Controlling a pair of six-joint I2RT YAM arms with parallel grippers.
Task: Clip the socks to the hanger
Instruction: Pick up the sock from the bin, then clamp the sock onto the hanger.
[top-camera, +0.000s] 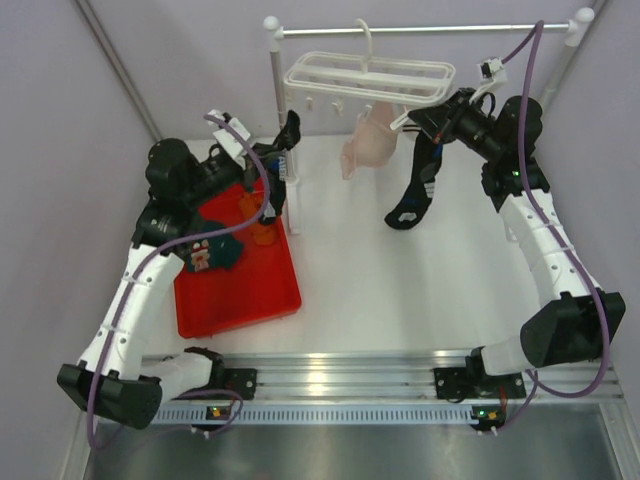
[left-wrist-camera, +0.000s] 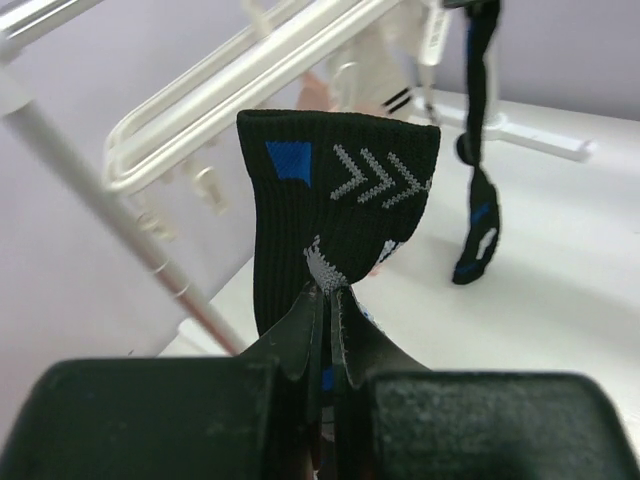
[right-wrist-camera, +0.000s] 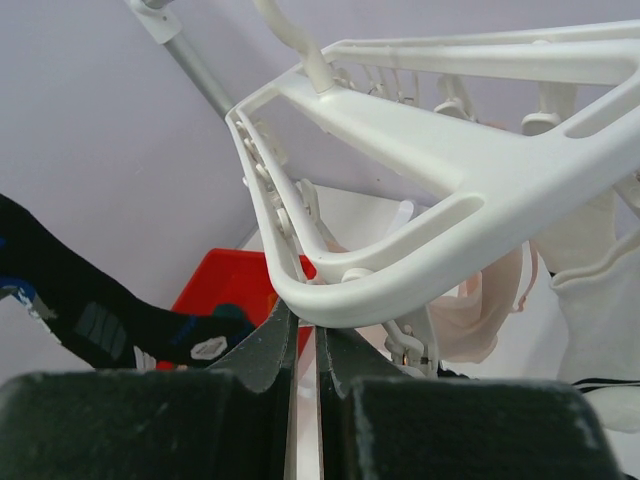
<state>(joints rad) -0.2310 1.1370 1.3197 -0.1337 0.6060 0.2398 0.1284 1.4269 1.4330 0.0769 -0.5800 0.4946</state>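
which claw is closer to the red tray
Left. The left claw, shut on a black sock, is raised by the far end of the red tray; the right claw is off to the tray's right, up at a corner of the white hanger.

Both arms are the same build. Left arm (top-camera: 125, 305) and right arm (top-camera: 546, 260): white link shells, black joint housings, big rounded black elbow covers, black bases with small green/orange lights. Left purple cable (top-camera: 165, 246) runs along the links, right purple cable (top-camera: 528, 70) comes down from above and follows the arm to its base. Left gripper (left-wrist-camera: 326, 300) and right gripper (right-wrist-camera: 306, 335): matte black, two tapered fingers on a blocky black body
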